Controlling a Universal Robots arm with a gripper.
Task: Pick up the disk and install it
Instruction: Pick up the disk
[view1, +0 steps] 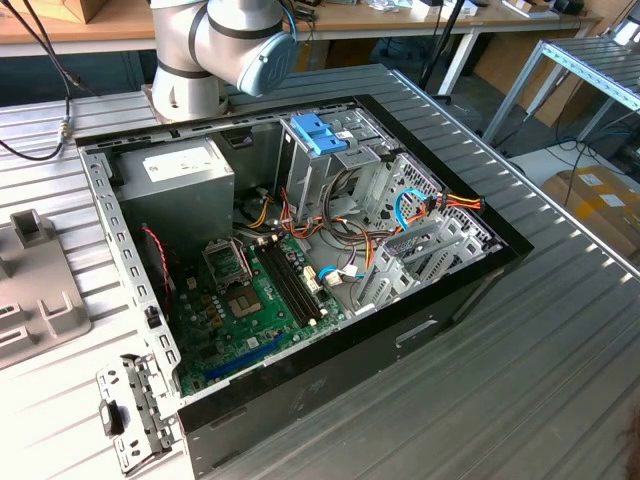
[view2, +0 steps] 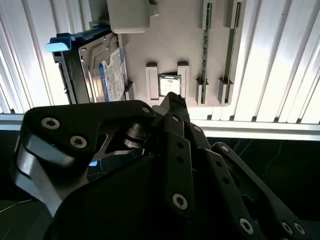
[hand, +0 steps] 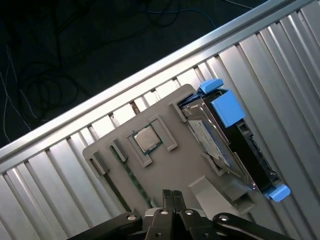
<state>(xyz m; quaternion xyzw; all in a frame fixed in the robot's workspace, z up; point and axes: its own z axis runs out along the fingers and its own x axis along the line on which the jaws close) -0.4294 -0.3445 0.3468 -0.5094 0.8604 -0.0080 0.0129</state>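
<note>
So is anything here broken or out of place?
Nothing looks broken or spilled. The computer case lies open on its side with cables loose inside, and the disk stands on edge in a grey holder; both look deliberate.

The arm (view1: 215, 45) stands bent at the top of the exterior view. In both wrist views, the gripper (hand: 173, 195) (view2: 173, 102) has its fingertips pressed together, holding nothing.

- exterior view: parts holder (view1: 35, 300) at 9 o'clock of the computer case (view1: 350, 370);
- inside: power supply (view1: 180, 185) at 10 o'clock, motherboard (view1: 250, 300) at 7, drive cage (view1: 320, 150) at 12;
- both wrist views: disk (view2: 107, 75) (hand: 215, 145) on edge in the holder; processor chip (view2: 169, 85) (hand: 146, 139) between disk and memory stick (view2: 206, 45) (hand: 131, 180)
</note>
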